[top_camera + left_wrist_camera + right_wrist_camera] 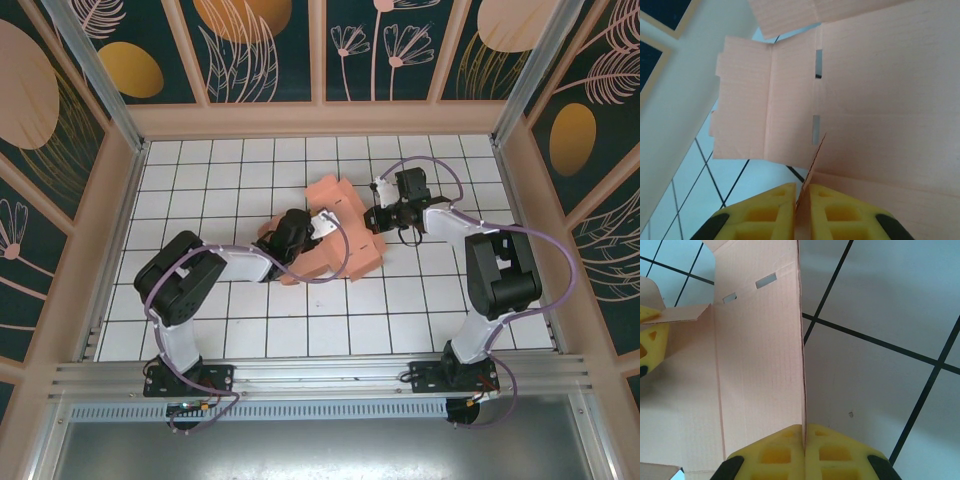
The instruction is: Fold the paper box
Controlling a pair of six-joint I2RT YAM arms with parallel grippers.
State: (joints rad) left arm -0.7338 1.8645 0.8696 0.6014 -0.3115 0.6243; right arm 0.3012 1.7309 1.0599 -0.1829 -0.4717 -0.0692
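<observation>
Top external view: the white tiled table point(200, 160) spreads inside a frame of floral wall panels point(260, 50), and the paper box point(340, 225) lies near its middle, a little toward 12 o'clock. The box is a salmon-pink sheet, partly raised, with flaps sticking out toward 12 and 5 o'clock. The left arm point(185, 280) reaches in from 8 o'clock and the right arm point(500, 270) bends in from 3 o'clock, so the two meet at the box from opposite sides. The left gripper point(318, 228) sits at the sheet's 9 o'clock side and the right gripper point(378, 216) at its 3 o'clock edge. In the left wrist view, the left gripper point(801, 192) has its yellow pads point(770, 210) slightly apart around a thin upright edge of the paper box point(880, 90), which fans out above toward 12 o'clock. In the right wrist view, the right gripper point(804, 432) pinches a standing panel of the paper box point(760, 365) edge-on between its closed pads point(840, 450), with bare tiles toward 3 o'clock. Two narrow slots point(815, 130) sit along a crease of the sheet just above the left pads.
</observation>
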